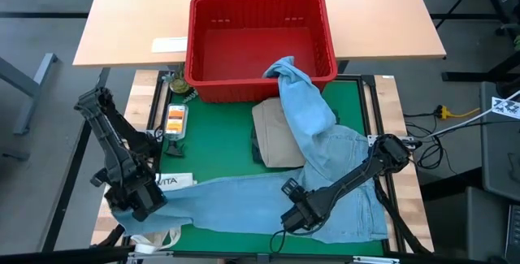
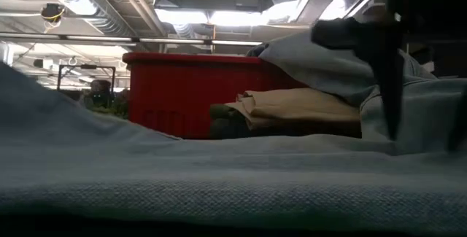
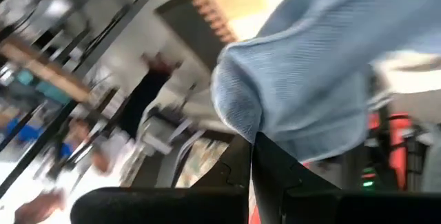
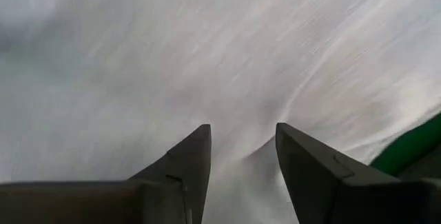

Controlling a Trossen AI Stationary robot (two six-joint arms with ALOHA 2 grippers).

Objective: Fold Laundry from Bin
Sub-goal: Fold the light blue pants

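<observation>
The light blue denim jeans [image 1: 268, 203] lie spread across the green mat [image 1: 219, 142], their long leg running along the mat's six o'clock edge from the left arm to the right arm. A second leg climbs toward twelve o'clock, and its end drapes over the near rim of the red bin [image 1: 260, 45], at the bin's five o'clock corner. The bin sits at the twelve o'clock end of the mat, partly on the wooden table [image 1: 390, 20].

The left gripper [image 1: 138, 203] is at the mat's seven o'clock corner, its fingers clamped tight on a fold of the jeans [image 3: 303, 79], which the left wrist view shows bunched right above the closed fingertips. The right gripper [image 4: 242, 155] is at about five o'clock on the mat, pointed down at the denim [image 4: 207, 52] with its jaws parted; a small ridge of cloth rises between the two fingers [image 4: 189, 158], and nothing is gripped.

A folded khaki-tan garment [image 1: 276, 138] rests on the mat just below the bin, beside the rising jeans leg, with a dark garment [image 1: 255, 144] showing at its nine o'clock edge. A white cloth tote bag printed "VITA" [image 1: 175, 181] lies near the left gripper, partly under the denim.
</observation>
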